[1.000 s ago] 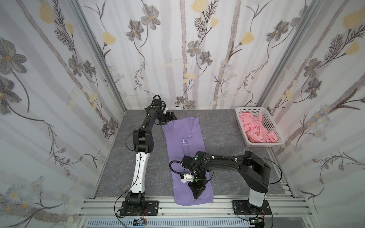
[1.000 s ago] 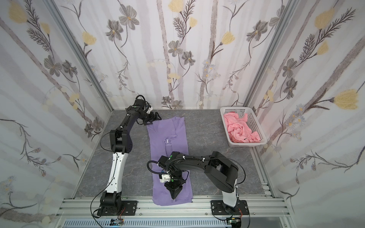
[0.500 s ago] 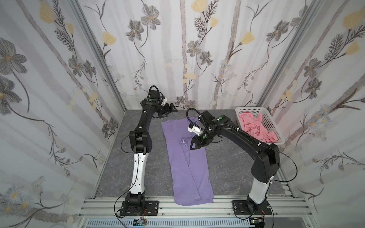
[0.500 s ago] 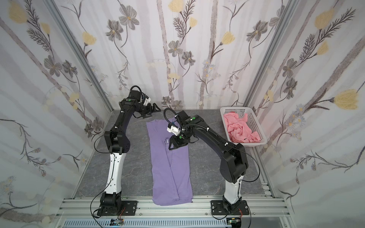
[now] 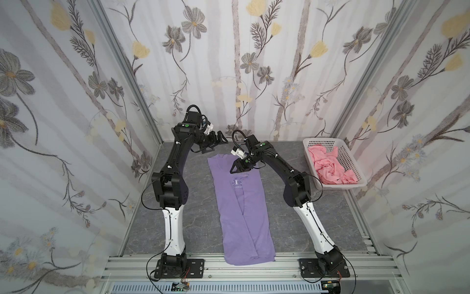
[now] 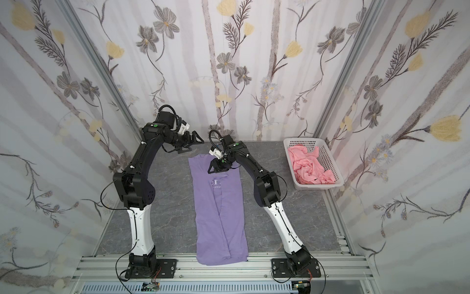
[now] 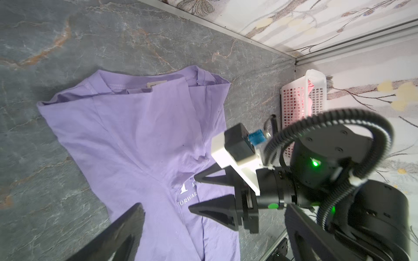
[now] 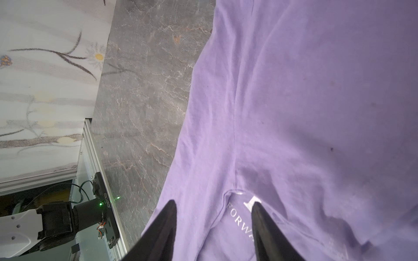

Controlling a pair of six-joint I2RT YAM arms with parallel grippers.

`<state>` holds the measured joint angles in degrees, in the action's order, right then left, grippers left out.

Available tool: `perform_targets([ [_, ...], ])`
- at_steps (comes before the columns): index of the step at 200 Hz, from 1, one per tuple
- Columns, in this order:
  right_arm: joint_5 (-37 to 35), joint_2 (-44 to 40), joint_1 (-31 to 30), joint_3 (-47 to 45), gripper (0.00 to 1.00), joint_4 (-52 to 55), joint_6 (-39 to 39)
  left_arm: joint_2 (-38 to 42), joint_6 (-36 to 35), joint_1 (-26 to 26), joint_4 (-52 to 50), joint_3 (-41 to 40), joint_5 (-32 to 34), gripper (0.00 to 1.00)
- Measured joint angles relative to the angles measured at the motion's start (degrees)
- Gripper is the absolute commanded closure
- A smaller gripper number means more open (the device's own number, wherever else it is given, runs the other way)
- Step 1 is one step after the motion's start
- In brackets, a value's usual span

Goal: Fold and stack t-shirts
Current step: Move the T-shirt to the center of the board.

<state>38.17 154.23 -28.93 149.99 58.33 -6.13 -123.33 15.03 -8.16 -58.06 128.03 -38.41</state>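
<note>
The lavender-purple t-shirt (image 5: pixel 241 208) (image 6: pixel 220 208) lies flat as a long strip down the middle of the table, both sides folded inward, collar at the far end. White chest lettering shows at its fold. My right gripper (image 5: pixel 235 168) (image 6: pixel 212 169) (image 8: pixel 212 210) hovers open just over that lettering with nothing between its fingers; it also shows in the left wrist view (image 7: pixel 193 192). My left gripper (image 5: pixel 221 138) (image 6: pixel 198 140) (image 7: pixel 214 226) hangs wide open and empty above the table beyond the collar. The salmon-pink t-shirt (image 5: pixel 330 168) (image 6: pixel 310 168) lies crumpled in the basket.
A white perforated basket (image 5: pixel 333 142) (image 6: pixel 302 139) (image 7: pixel 294 99) stands at the far right of the grey marble table (image 5: pixel 193 224). Flowered walls close in three sides. An aluminium rail (image 5: pixel 254 269) with both arm bases runs along the near edge.
My right gripper has swung from the purple shirt's near hem up to its chest and opened wider. My left gripper has lifted well off the collar.
</note>
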Motion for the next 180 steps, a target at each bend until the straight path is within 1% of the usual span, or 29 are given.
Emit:
perform_targets([
  [26, 0.0, 4.2, 1.2, 0.7, 0.48, 0.3, -1.1, 3.0, 0.0, -0.4, 0.9, -5.2, 1.1, 0.00],
  [33, 2.2, 4.9, 1.7, 0.9, 0.48, 0.1, -1.8, 3.6, 0.0, -0.4, 1.0, -6.2, 1.3, 0.00],
  [62, 3.4, 6.4, 3.7, 2.9, 0.47, -0.1, -3.4, 4.5, 0.0, -0.3, 1.4, -7.5, 1.8, 0.00],
  [100, 0.6, 8.0, 7.6, 7.1, 0.47, -0.4, -6.5, 4.5, 0.0, -0.7, 1.6, -8.5, 2.2, 0.00],
  [128, -1.6, 8.5, 10.2, 8.3, 0.46, -2.2, -9.4, 4.3, 0.0, -1.2, 2.1, -9.2, 2.2, 0.00],
  [152, -2.6, 8.7, 11.1, 9.4, 0.46, -3.5, -11.3, 4.3, -0.1, -1.6, 2.2, -10.1, 2.2, 0.00],
  [180, -2.6, 7.9, 11.4, 10.3, 0.46, -5.3, -11.9, 4.7, -0.7, -2.4, 3.0, -12.7, 2.4, 0.00],
])
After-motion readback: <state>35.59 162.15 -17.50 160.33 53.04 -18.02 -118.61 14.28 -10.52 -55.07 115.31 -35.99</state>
